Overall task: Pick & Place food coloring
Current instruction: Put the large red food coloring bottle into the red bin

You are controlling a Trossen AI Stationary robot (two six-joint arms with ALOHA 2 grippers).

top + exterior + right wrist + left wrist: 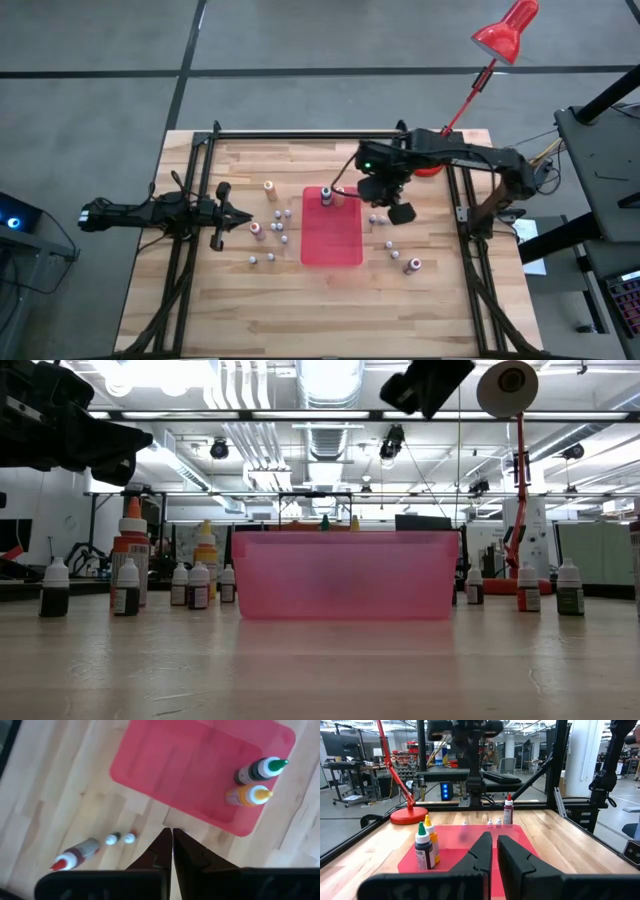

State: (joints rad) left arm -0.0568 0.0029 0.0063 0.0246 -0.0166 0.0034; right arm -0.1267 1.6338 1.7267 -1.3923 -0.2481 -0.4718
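**Two bottles parked in the tray, rest scattered around it**

Looks like a sorting setup: flat red plastic tray (333, 240) sitting mid-tabletop (200, 300), with a green-capped dark food coloring bottle (260, 769) and a yellow-capped orange food coloring bottle (249, 795) standing side by side at the middle of the far edge. Probably tucked there to leave the rest of the tray free for more. Remaining tiny white-capped bottles (272, 233) loose on the pale wood on both sides of the tray.

Right gripper (172, 840) hanging above the tabletop just off the tray's edge, fingers clenched together with nothing between them. Left gripper (492, 851) parked well above the table at the left side, pointing toward the tray, fingers also pressed shut and empty. Guessing left is just waiting.

Views differ a lot:
- Overhead gives the whole spread plus the red desk lamp (505, 30) at the far right corner, but caps are just dots.
- Right wrist picks out cap colours and a red-tipped dark bottle (75, 855) standing upright near two small white caps.
- Table-level view shows bottle heights, with a taller orange-tipped bottle (131, 555) on the left, but the tray wall hides most of what's inside.
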